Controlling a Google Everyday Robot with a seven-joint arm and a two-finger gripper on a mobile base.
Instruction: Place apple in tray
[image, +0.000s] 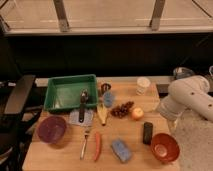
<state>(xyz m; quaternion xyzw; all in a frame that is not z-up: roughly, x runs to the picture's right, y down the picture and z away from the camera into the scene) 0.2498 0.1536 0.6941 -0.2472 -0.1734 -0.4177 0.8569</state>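
Observation:
The apple (137, 113), small, round and orange-yellow, lies on the wooden table right of the dark red grape bunch (122, 109). The green tray (62, 93) stands at the table's back left. A dark-handled utensil (82, 103) rests across the tray's front right wall. My white arm (187, 97) reaches in from the right. My gripper (166, 113) is at the arm's lower left end, a short way right of the apple and apart from it.
A purple bowl (51, 129) stands front left and a red-orange bowl (165, 147) front right. Also on the table: a carrot (97, 145), fork (85, 142), banana (102, 115), blue sponge (120, 150), black block (147, 132), blue cup (108, 98) and white cup (143, 85). A dark chair (17, 100) stands left.

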